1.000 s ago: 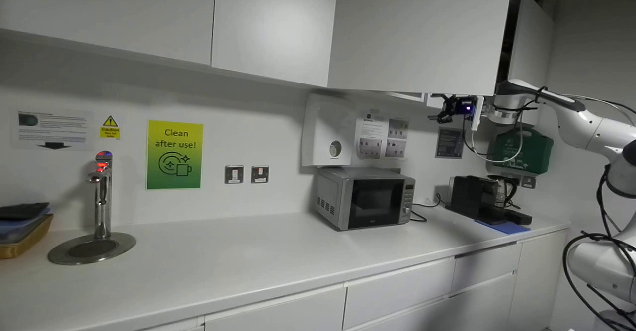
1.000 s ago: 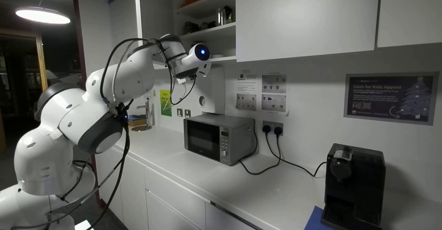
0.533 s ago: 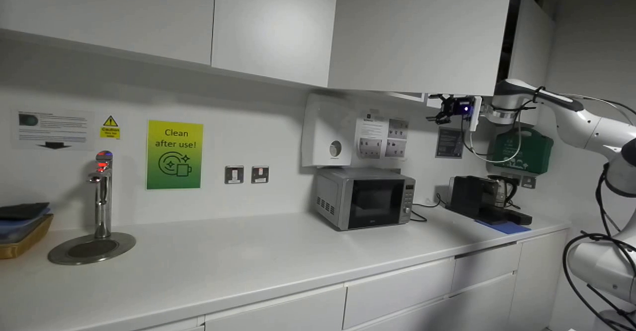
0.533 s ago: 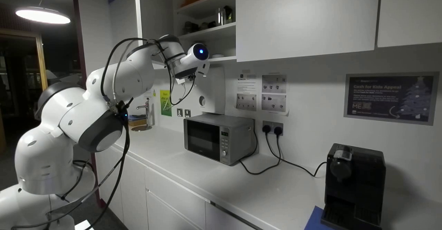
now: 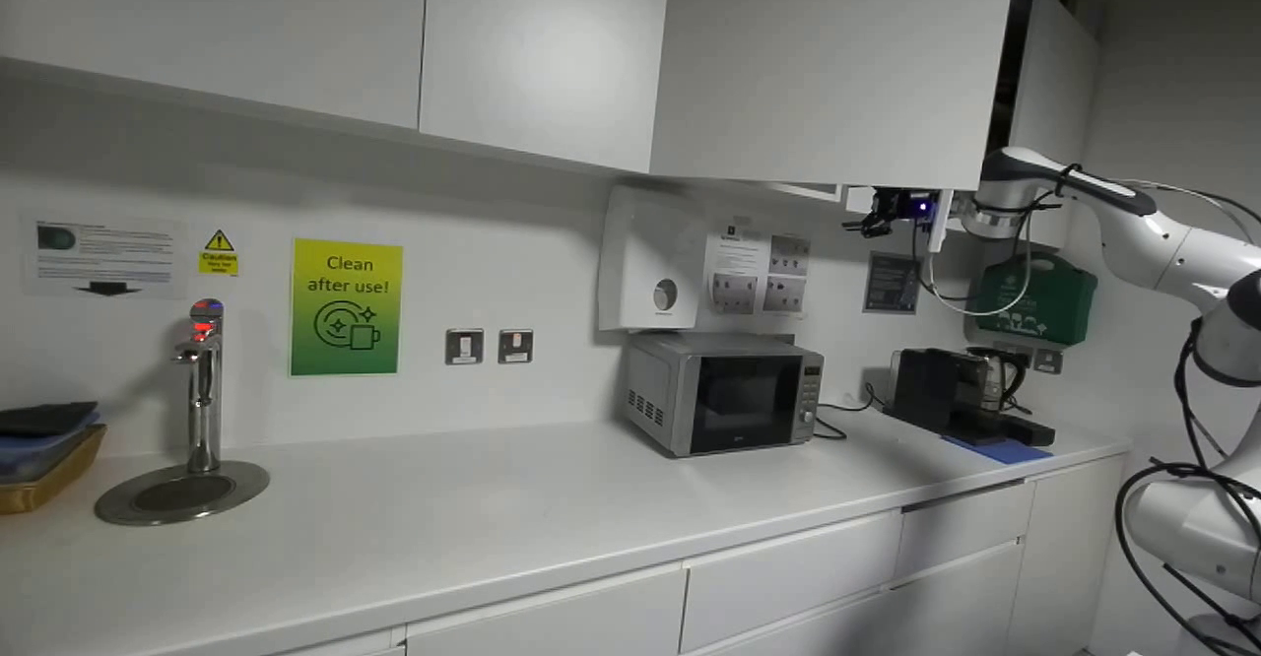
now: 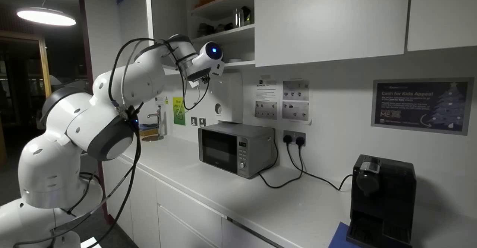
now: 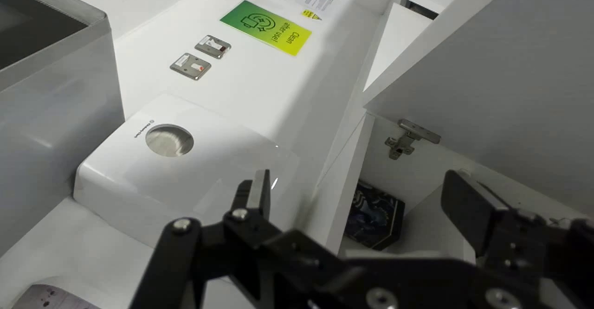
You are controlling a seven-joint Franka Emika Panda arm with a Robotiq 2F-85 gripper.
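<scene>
My black gripper (image 7: 357, 174) stands open in the wrist view, its fingers wide apart with nothing between them. Beyond the gap lies an open wall cupboard, where a dark patterned box (image 7: 378, 216) with angled sides rests. A metal hinge (image 7: 403, 142) joins the cupboard to its swung-out door (image 7: 492, 86), which fills the upper right. The gripper (image 5: 867, 223) appears just under the lower edge of that door (image 5: 828, 65) in an exterior view, partly hidden by it. The hand (image 6: 205, 63) hides the fingers in an exterior view, close to the cupboard's lowest shelf (image 6: 240, 63).
A white dispenser (image 5: 645, 262) hangs on the wall above a grey microwave (image 5: 724, 395). Further along the counter (image 5: 473, 518) are a black coffee machine (image 6: 382, 199) and a tap (image 5: 204, 390). Shelves above the hand hold cups and a metal tumbler (image 6: 237, 19).
The arm and gripper have risen a little and shifted slightly left in both exterior views. More of the gripper's upper part is now behind the cupboard door. The fingers remain apart.
</scene>
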